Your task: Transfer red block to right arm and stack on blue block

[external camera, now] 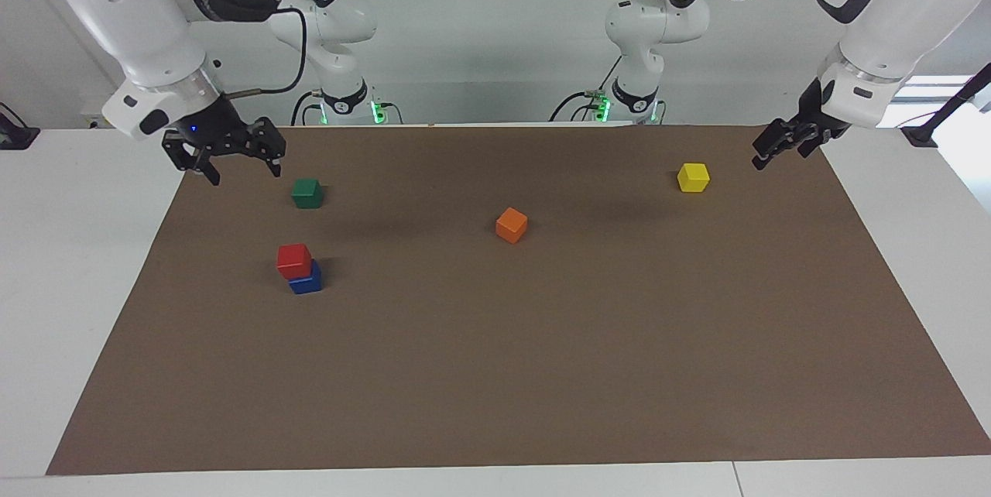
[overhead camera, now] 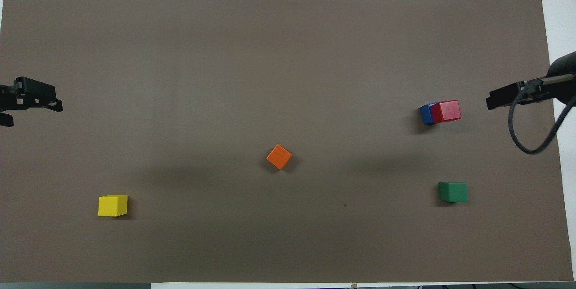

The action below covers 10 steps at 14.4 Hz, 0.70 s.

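red block (external camera: pixel 294 260) sits on blue block (external camera: pixel 307 280), so right tool (external camera: pixel 224 155) and left tool (external camera: pixel 783 145) hang spread, empty.

A robotics lab: two white robot arms (external camera: pixel 139 25) bolted at a white table (external camera: pixel 70 265) covered by a brown mat (external camera: pixel 542 342), small coloured cubes (external camera: pixel 511 224) scattered on it, bare white walls.

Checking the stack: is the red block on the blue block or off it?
On: the red block sits atop the blue block, slightly offset, with no hand touching.
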{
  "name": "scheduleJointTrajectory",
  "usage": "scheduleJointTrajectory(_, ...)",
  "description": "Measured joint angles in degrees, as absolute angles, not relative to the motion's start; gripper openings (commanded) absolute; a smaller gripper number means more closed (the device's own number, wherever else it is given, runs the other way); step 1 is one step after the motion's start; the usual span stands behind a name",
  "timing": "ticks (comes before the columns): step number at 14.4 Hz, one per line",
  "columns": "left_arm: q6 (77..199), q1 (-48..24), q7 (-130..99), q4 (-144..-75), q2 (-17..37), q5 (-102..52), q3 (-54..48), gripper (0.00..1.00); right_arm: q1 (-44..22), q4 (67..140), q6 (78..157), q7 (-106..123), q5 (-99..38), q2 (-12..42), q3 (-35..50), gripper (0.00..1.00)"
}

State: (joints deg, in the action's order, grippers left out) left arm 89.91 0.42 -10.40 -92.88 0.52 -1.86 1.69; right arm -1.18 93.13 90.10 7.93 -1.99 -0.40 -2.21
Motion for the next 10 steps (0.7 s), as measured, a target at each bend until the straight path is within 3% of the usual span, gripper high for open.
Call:
scheduleJointTrajectory(3, 89.9, 0.4, -10.3, -92.9, 0.5, -1.9, 1.3, 1.00, -1.0, 93.2, 87.4, 7.9, -0.7, -2.7, -2.4, 1.00)
scheduleJointTrajectory(10, 89.9, -4.5, -10.3, -92.9, 0.5, -1.1, 0.2, 1.00, 0.5, 93.7, 87.4, 7.9, -0.4, -2.5, -2.6, 1.00)
